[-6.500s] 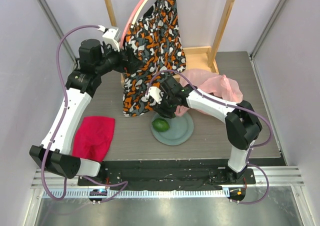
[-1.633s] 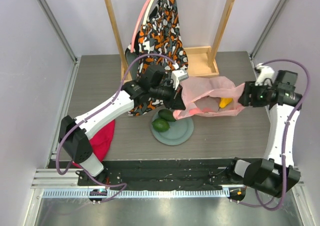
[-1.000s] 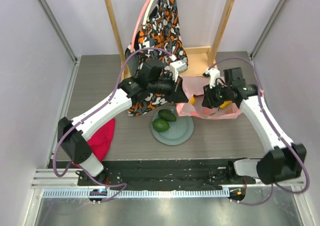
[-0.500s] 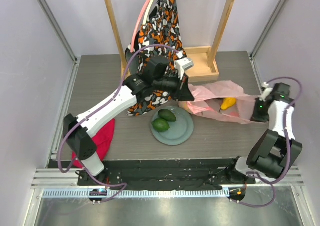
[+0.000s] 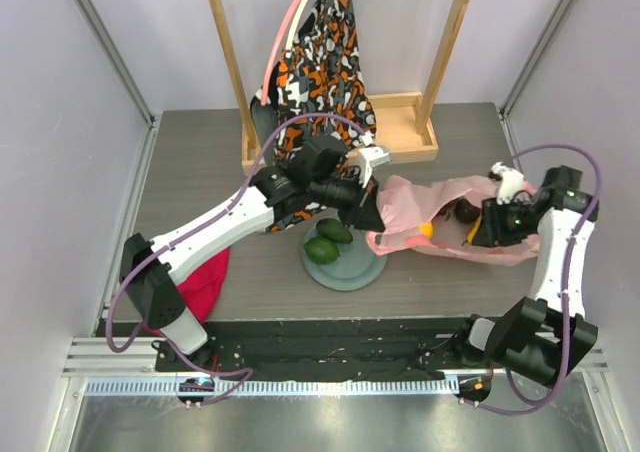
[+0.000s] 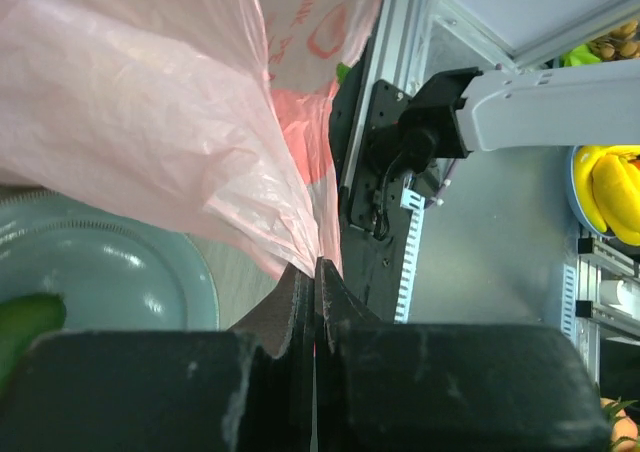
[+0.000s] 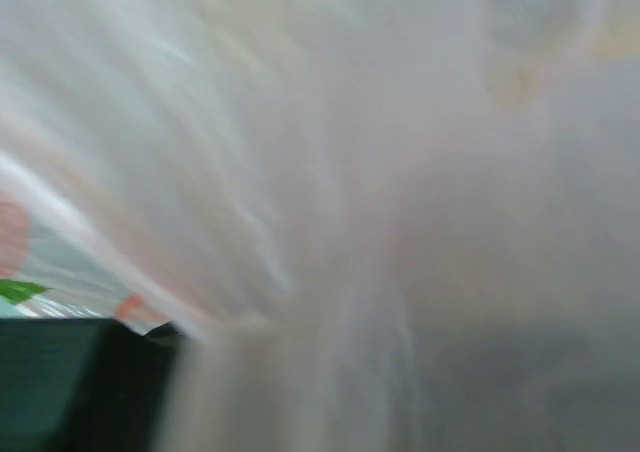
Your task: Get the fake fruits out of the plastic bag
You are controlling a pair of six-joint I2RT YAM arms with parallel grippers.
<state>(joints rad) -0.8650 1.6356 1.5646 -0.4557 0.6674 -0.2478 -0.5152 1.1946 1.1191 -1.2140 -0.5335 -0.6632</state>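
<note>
Here, pale walls (image 5: pixel 60 122) enclose table (image 5: pixel 190 162) bearing plastic bag (image 5: pixel 415 197).

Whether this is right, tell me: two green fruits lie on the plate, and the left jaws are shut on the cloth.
One thing is wrong: the left jaws are shut on the bag, not the cloth; the left wrist view shows it. Two green fruits do lie on the plate.

A robotics lab test cell is indicated: the grey table (image 5: pixel 190 172) is enclosed by plain pale walls (image 5: pixel 50 172) and metal frame posts (image 5: pixel 105 47). The left arm (image 5: pixel 215 227) and right arm (image 5: pixel 557 272) are bolted by an aluminium rail (image 5: pixel 330 380) along its near edge. Beyond it, possibly a bowl of yellow props (image 6: pixel 610 187) is glimpsed.
</note>
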